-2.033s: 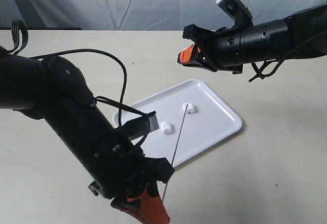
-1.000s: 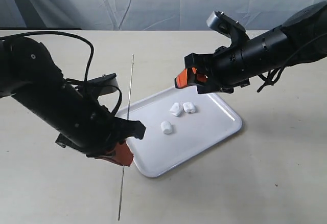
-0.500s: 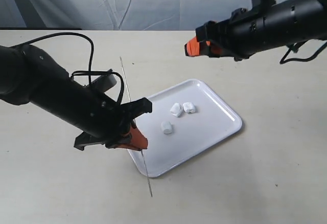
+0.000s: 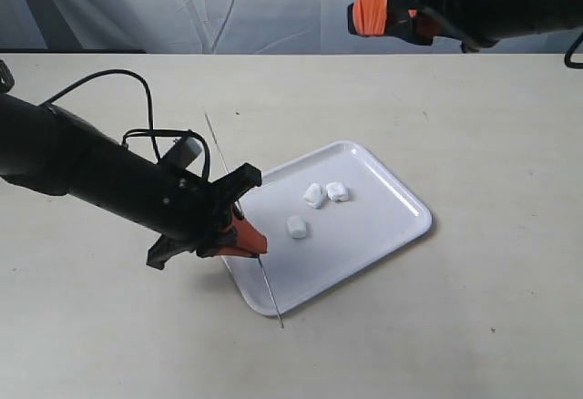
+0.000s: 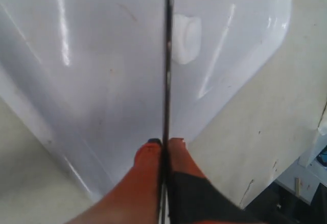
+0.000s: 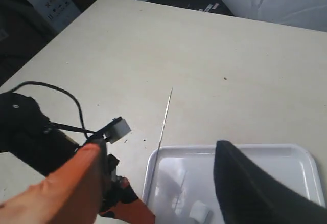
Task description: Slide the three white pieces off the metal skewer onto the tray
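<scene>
All three white pieces lie loose on the tray [image 4: 369, 235]: two side by side [image 4: 314, 195] [image 4: 337, 191] and one nearer the left gripper [image 4: 297, 227]. The bare metal skewer [image 4: 221, 160] slants across the tray's left corner, its lower tip past the front rim. My left gripper [image 4: 252, 245] is shut on the skewer [image 5: 166, 55] low over that corner, with one piece [image 5: 185, 39] beside the rod. My right gripper [image 4: 375, 12] hangs open high above the table's back, holding nothing. Its wrist view looks down on the skewer [image 6: 164, 115] and the tray [image 6: 153, 170].
The beige table [image 4: 455, 126] surrounds the tray on all sides. A black cable [image 4: 137, 98] loops over the left arm. A white curtain hangs behind the table. Dark boxes [image 6: 46, 1] stand on the floor past the table's edge.
The left gripper lowered and swung the skewer from over the pieces to the tray's left corner. The right gripper rose up and back, away from the tray. A third piece showed on the tray.
</scene>
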Available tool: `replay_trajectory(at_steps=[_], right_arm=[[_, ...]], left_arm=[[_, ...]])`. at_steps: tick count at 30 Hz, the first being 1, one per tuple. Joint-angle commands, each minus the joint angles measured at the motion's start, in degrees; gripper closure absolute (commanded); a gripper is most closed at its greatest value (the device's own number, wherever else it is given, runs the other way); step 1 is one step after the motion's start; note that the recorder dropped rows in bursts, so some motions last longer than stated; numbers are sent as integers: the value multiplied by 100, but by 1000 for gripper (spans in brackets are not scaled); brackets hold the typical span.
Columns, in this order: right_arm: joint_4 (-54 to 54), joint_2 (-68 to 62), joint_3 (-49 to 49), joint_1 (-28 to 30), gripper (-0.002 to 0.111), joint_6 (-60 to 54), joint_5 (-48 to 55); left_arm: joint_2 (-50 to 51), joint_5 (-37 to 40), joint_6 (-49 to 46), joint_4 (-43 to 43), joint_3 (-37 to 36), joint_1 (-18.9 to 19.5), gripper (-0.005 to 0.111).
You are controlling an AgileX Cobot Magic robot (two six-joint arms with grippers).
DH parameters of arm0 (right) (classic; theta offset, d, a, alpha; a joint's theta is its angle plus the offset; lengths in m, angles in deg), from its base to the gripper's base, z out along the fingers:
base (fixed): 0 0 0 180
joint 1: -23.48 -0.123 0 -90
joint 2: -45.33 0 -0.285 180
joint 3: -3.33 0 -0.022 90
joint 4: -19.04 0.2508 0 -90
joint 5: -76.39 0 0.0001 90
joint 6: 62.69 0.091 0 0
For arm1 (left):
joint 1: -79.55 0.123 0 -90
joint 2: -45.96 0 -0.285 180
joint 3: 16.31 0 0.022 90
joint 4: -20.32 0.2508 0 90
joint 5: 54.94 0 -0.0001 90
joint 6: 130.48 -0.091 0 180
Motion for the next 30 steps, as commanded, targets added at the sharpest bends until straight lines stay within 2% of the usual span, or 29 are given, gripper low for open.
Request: replay_trajectory(at_steps=[1, 6, 17, 24, 30], right_arm=[[-6, 190, -27, 30, 51, 111, 205], [-6, 314, -27, 30, 51, 123, 248], [-7, 450, -27, 30, 51, 229, 519], [-7, 472, -27, 30, 51, 241, 554], [-7, 472, -27, 30, 51, 241, 554]], left_arm=[[328, 126, -283, -331, -1, 11, 107], [584, 459, -758, -996, -1, 11, 107], [1080, 774, -1001, -1508, 70, 11, 106], [1068, 904, -975, -1522, 143, 11, 91], [1058, 950, -975, -1358, 152, 11, 68]])
